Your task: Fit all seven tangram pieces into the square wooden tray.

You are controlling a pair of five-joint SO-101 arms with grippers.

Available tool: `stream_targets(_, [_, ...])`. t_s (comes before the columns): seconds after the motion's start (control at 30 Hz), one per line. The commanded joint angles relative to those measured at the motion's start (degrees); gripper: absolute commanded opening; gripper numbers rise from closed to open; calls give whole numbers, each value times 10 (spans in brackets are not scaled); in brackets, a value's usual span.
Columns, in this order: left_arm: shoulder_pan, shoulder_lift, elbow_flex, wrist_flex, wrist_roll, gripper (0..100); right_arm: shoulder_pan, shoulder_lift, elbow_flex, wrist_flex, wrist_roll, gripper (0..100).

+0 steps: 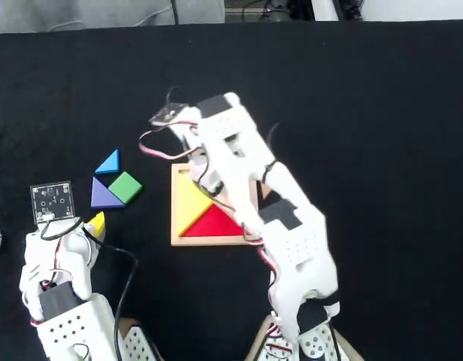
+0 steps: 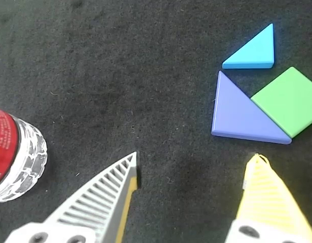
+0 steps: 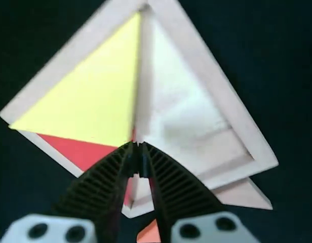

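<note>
two pieces are lying in the wooden tray (image 1: 174, 226), a yellow triangle (image 1: 189, 201) and a red triangle (image 1: 214, 223), with the right hand (image 3: 139, 148) hanging pressed together above them. three more (blue triangle (image 2: 252, 50), purple triangle (image 2: 237, 119), green square (image 2: 290, 101)) are sitting on the worktop (image 2: 120, 76) left of the tray, near the spread left hand (image 2: 195, 159).

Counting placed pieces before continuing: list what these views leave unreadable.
High view: right half of the wooden tray, covered by the right arm.
Right wrist view: shape of the orange piece, behind the right gripper and cut off by the edge.
Left wrist view: the clear jar, cut off by the edge.
</note>
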Motion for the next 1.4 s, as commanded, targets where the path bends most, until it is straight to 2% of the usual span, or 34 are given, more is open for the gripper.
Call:
stream_targets(0.0, [7,-1,10,2,-7,332,-18,-8,-15,-26,-11,11])
stream_targets(0.23, [7,-1,10,2,-7,332,-18,16,-33,-36,-34,11])
stream_targets(0.33, [7,-1,10,2,-7,332,-18,13,-44,-6,-34,11])
stream_targets(0.53, [7,-1,10,2,-7,332,-18,-69,-34,18,-47,11])
stream_targets(0.73, [7,-1,10,2,-7,332,-17,-233,58,8,-74,11])
stream_targets(0.93, [7,-1,10,2,-7,332,-12,-505,279,-95,-70,11])
stream_targets(1.03, [7,-1,10,2,-7,332,22,-619,401,-148,-72,11])
stream_targets(1.13, [7,-1,10,2,-7,332,90,-689,474,-156,-74,11])
stream_targets(1.27, [7,-1,10,2,-7,332,191,-706,532,-157,-70,11])
stream_targets(1.37, [7,-1,10,2,-7,332,215,-691,580,-160,-33,11])
